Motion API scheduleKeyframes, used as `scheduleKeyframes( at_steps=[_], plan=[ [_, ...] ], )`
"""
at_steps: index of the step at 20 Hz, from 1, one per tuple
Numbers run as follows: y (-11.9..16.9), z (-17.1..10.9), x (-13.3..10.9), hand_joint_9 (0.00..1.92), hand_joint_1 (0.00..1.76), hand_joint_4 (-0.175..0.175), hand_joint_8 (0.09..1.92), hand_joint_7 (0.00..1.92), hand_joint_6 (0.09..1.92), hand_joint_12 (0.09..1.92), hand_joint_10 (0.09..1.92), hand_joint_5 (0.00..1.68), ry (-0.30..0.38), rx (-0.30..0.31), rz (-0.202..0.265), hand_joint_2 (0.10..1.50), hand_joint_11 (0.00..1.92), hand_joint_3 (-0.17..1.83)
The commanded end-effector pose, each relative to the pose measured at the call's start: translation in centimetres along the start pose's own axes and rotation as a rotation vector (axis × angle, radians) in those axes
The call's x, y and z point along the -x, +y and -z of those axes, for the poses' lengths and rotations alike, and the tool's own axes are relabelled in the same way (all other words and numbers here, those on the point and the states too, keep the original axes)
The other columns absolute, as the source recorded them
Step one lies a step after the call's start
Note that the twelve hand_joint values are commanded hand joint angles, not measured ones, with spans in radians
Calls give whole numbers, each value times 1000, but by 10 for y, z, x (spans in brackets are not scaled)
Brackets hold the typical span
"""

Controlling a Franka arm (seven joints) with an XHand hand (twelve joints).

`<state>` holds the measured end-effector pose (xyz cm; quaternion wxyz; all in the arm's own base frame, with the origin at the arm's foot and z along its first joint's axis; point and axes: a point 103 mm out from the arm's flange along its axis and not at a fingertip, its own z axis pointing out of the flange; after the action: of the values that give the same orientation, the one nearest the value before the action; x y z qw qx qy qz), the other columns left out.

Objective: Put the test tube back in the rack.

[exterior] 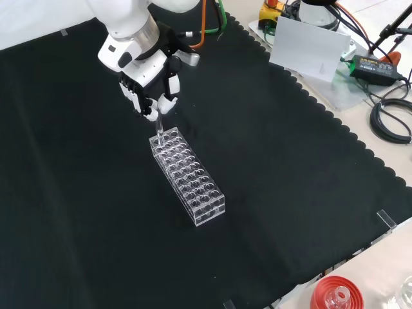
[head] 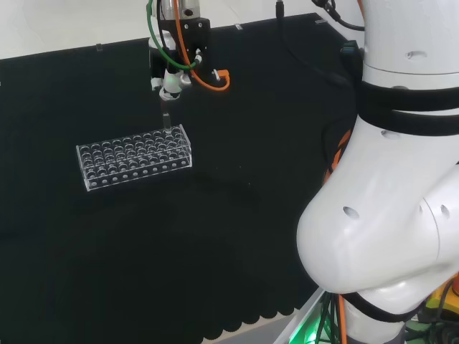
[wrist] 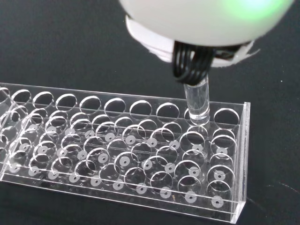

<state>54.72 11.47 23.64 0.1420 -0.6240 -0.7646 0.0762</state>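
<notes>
Wrist view: we see hand (exterior: 149,82) fingers curled on upright test tube (wrist: 196,101), its tip at rack (wrist: 117,150) back-row hole; straight descent next.

Black cloth (exterior: 290,193) with a scalloped edge covers the bench. In the front view, pale bench surface (exterior: 393,187) shows past the cloth at 3 o'clock. White rectangular card (exterior: 309,48) stands at 1 o'clock, black cables (exterior: 389,119) coiled at 2 o'clock beside a black power brick (exterior: 367,64). In the head view, pale floor (head: 72,21) lies at 11 o'clock.
</notes>
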Motion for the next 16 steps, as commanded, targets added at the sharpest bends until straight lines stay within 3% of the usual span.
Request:
scheduleKeyframes(
  at_steps=[1, 16],
  plan=[
    [1, 0, -1, 1356, 1446, -175, 608, 1469, 574, 948, 494, 1347, -3, -1, -1, 493, 1293, 846],
    [7, -5, -4, 1357, 1446, -175, 607, 1469, 573, 949, 493, 1347, 1, -9, 9, 492, 1293, 847]
  ],
)
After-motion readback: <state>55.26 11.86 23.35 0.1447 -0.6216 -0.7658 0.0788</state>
